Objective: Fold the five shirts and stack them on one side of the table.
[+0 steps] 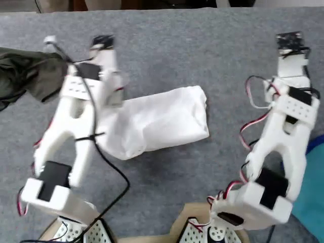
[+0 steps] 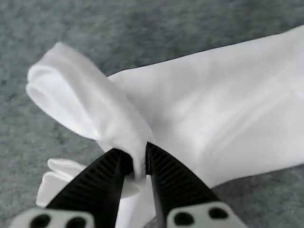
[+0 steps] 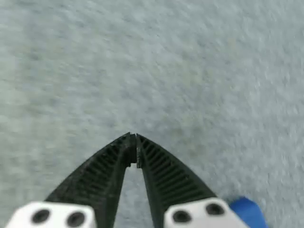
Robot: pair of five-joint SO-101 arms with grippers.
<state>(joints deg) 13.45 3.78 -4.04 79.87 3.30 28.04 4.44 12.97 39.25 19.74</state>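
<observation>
My left arm (image 1: 76,116) stretches over one end of the white shirt (image 1: 167,119), which lies rumpled in the middle of the grey table (image 1: 202,50). A dark olive shirt (image 1: 25,76) sits at the edge beside it. Teal fabric (image 1: 311,197) lies at the opposite edge, by my right arm (image 1: 283,131).

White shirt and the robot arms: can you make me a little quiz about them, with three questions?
1. True or false: the left gripper is pinching a fold of the white shirt.
2. Pick one. What is the right gripper holding? A) a blue shirt B) nothing C) the white shirt
3. What colour is the bunched garment at the left edge of the high view?

Key: 1 true; 2 B; 3 dark green.
</observation>
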